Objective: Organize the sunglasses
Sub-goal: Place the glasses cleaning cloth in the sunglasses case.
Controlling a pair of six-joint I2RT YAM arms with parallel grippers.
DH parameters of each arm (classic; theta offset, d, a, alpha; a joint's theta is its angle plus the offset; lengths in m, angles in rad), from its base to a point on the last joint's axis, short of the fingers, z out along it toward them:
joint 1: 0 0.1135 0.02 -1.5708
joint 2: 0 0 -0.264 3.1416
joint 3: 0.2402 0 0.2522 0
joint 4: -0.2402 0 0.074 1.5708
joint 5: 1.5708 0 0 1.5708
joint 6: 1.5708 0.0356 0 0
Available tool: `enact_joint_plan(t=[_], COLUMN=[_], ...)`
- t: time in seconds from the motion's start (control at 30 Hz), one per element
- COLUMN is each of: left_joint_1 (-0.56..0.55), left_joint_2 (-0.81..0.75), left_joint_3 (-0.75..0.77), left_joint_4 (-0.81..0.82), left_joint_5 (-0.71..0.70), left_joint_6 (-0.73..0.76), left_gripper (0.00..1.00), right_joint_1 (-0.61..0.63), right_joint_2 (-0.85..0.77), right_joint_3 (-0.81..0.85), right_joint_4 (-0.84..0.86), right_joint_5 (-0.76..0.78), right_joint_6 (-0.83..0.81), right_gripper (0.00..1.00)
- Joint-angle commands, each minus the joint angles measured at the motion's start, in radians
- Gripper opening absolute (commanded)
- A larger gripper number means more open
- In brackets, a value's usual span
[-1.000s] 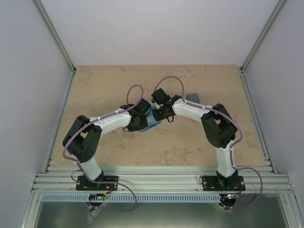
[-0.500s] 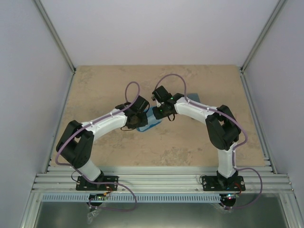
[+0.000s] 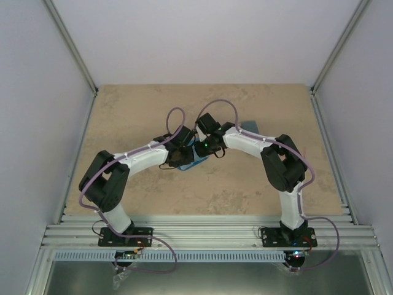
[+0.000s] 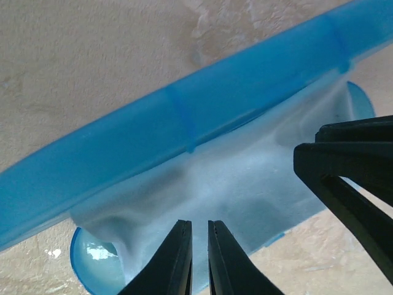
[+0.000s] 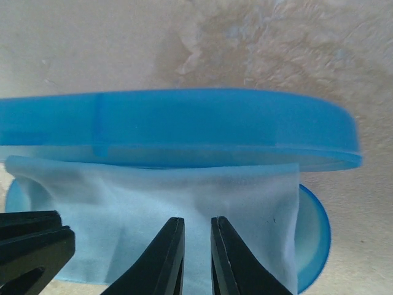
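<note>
My left gripper [image 4: 197, 225] is nearly closed, with only a slit between the fingers, over the cloth [image 4: 245, 184] lying in the open blue case [image 4: 153, 141] (sunglasses hidden from me). My right gripper [image 5: 196, 220], just beside, is open slightly wider over that cloth.

Blue case [image 5: 215, 123], lid up, pale cloth [image 5: 153, 203] draped inside, right tool [image 5: 196, 222] nearly closed

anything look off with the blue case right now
The light blue cloth lies rumpled over the open blue case, staying inside its near rim. Closing the case would likely shut it inside.
</note>
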Motion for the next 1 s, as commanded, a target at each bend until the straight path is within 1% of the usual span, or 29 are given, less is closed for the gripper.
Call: enact_joint_plan(t=[0.0,0.13,0.47,0.63,0.8,0.97], left_joint_1=[0.006,0.006,0.006,0.006,0.006,0.006], left_joint_2=[0.022,0.024,0.040,0.038,0.026,0.007], left_joint_3=[-0.035,-0.074,-0.102,-0.101,-0.086,-0.055], left_joint_4=[0.026,0.045,0.042,0.033,-0.007,-0.066], left_joint_5=[-0.003,-0.006,0.002,0.000,-0.026,-0.044], left_joint_6=[0.008,-0.008,-0.025,-0.026,-0.031,-0.033], left_gripper=[0.10,0.11,0.13,0.15,0.18,0.21], right_joint_1=[-0.002,-0.002,-0.002,-0.002,-0.002,-0.002], right_joint_2=[0.041,0.050,0.083,0.087,0.082,0.035], right_joint_3=[0.005,-0.001,-0.001,-0.011,-0.001,0.002], right_joint_4=[0.005,0.013,0.018,0.018,0.008,0.016], right_joint_5=[-0.028,-0.012,0.043,0.109,0.209,0.198], right_joint_6=[-0.005,-0.003,0.029,0.052,0.086,0.090], right_gripper=[0.13,0.14,0.17,0.18,0.18,0.20])
